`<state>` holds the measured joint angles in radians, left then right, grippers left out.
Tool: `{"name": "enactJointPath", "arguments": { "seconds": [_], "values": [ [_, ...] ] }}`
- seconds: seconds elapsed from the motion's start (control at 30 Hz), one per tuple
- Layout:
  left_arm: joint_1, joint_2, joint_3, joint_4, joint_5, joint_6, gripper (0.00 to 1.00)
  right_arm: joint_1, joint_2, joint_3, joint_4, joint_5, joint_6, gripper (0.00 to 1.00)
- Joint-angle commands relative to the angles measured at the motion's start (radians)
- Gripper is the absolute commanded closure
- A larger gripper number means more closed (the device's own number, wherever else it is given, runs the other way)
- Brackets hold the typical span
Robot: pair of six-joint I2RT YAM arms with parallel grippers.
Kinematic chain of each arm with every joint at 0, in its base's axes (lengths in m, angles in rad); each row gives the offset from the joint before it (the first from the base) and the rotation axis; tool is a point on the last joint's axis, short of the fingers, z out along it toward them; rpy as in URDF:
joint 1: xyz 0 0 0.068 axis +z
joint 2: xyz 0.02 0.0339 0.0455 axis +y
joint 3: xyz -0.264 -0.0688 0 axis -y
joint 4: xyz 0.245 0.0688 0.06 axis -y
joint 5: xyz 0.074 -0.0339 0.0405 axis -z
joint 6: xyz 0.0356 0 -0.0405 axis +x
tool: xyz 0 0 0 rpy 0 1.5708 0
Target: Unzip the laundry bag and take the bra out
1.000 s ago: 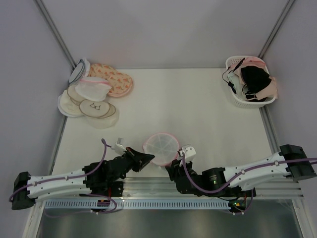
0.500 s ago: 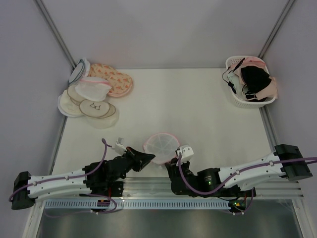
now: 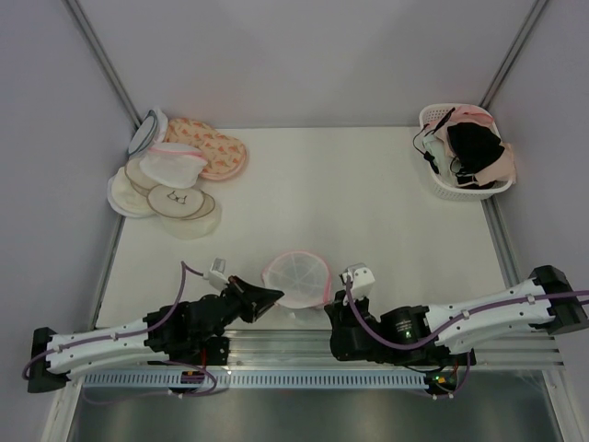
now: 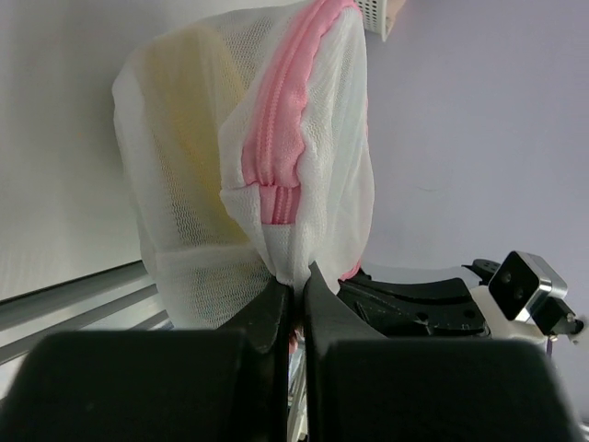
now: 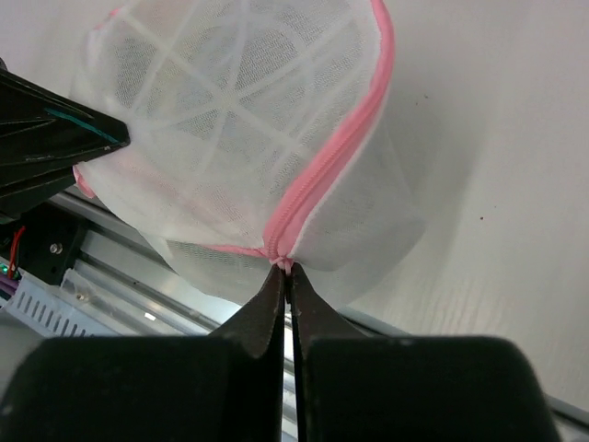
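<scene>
The laundry bag (image 3: 296, 276) is at the near edge of the worktop (image 3: 350, 193), held between the two arms and lifted a little rather than lying flat. The left arm (image 3: 138, 336) has its jaws closed on a fold of white mesh right beside one end of the pink zip (image 4: 285, 120). The right arm (image 3: 460, 322) has its jaws pinched shut on a small pink nub where the zip line comes to a point, which looks like the zip pull (image 5: 283, 263), though it is too small to be sure. A pale yellow shape (image 4: 189, 138) shows through the mesh and is probably the bra. The step in hand seems to be opening the zip, with the left side as anchor and the right side as puller. To do it well, the left grip should stay firm and hold its place so the mesh stays taut. The right arm should draw the pull along the curve of the rim, following the pink line round, not straight away from the bag. Pulling off-line would likely bunch the soft mesh or slip the small tab from the jaws. A slow, steady draw suits it best.
</scene>
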<state>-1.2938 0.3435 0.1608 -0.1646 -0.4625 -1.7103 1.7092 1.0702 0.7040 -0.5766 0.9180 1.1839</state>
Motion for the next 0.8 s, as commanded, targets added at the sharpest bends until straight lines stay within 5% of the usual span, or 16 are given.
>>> {"name": "enactJointPath", "arguments": {
  "seconds": [0.0,0.33,0.5,0.57,0.63,0.77],
  "values": [
    [-0.001,-0.070,0.002,-0.157,-0.056,0.063,0.98,0.004,-0.041,0.040,-0.282,-0.007,0.063,1.00],
    [0.001,-0.103,0.069,-0.289,-0.177,0.282,0.98,0.004,-0.052,0.106,-0.517,0.010,0.094,1.00],
    [0.001,-0.002,0.132,-0.240,-0.185,0.314,0.98,0.004,-0.087,0.066,-0.324,-0.040,-0.061,0.99],
    [0.002,0.020,0.152,-0.225,-0.177,0.316,0.98,0.004,-0.116,0.011,-0.137,-0.063,-0.168,0.69],
    [0.001,0.040,0.158,-0.210,-0.157,0.319,0.98,0.004,-0.127,-0.030,0.060,-0.120,-0.245,0.56],
    [0.002,0.029,0.154,-0.190,-0.120,0.314,0.98,0.004,-0.073,-0.067,0.201,-0.111,-0.306,0.52]
  ]
}}
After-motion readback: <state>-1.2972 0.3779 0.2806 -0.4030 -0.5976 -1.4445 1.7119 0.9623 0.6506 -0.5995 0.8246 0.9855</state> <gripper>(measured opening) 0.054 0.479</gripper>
